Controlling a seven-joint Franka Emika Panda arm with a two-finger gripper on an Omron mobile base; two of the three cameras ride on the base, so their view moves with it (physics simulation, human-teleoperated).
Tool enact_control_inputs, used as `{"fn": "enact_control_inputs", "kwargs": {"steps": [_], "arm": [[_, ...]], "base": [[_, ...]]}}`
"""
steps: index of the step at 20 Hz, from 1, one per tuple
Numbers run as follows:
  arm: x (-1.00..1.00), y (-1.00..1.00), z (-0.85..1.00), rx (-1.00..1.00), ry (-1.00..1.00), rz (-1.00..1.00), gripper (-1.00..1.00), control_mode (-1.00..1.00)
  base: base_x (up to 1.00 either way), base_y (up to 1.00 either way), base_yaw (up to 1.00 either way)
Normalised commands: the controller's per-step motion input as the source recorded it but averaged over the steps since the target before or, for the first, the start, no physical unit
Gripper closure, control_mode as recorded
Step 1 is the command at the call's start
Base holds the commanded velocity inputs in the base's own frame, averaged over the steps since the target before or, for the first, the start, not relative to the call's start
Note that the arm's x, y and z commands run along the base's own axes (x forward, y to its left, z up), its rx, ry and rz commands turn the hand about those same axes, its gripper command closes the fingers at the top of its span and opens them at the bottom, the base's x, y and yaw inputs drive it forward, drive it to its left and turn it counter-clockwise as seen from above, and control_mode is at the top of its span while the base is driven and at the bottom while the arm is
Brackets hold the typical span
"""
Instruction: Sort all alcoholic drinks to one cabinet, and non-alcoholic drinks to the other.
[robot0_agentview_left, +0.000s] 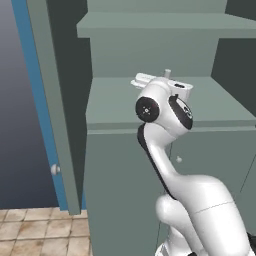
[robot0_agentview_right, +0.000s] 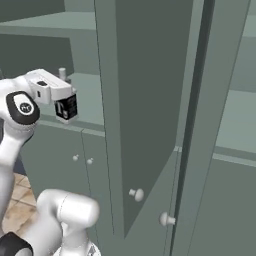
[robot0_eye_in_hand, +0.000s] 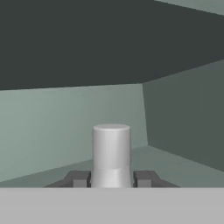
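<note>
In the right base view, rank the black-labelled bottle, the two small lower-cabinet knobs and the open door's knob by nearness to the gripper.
1. Black-labelled bottle, held in the gripper.
2. Two small lower-cabinet knobs, just below; too close to split.
3. Open door's knob, lower and farther right.

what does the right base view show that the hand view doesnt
The right base view shows the black-labelled bottle from the side, hanging at the end effector in front of the counter ledge, with an open cabinet door and its round knob to the right. The hand view shows the bottle's grey cap rising between the two fingertips, which sit against its sides, and a bare grey-green cabinet interior behind. Both show the end effector shut on that one bottle.
</note>
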Motion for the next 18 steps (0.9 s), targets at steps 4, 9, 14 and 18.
{"fn": "enact_control_inputs", "kwargs": {"steps": [4,9,14,18], "arm": [[0.51,0.0,0.0,0.0,0.01,0.0,1.0,-1.0],[0.47,0.0,0.0,-0.02,0.0,0.0,1.0,-1.0],[0.5,0.0,0.0,0.0,0.0,0.0,1.0,-1.0],[0.52,0.0,0.0,0.0,0.0,0.0,1.0,-1.0]], "base": [[0.0,0.0,0.0],[0.0,0.0,0.0],[0.0,0.0,0.0],[0.0,0.0,0.0]]}}
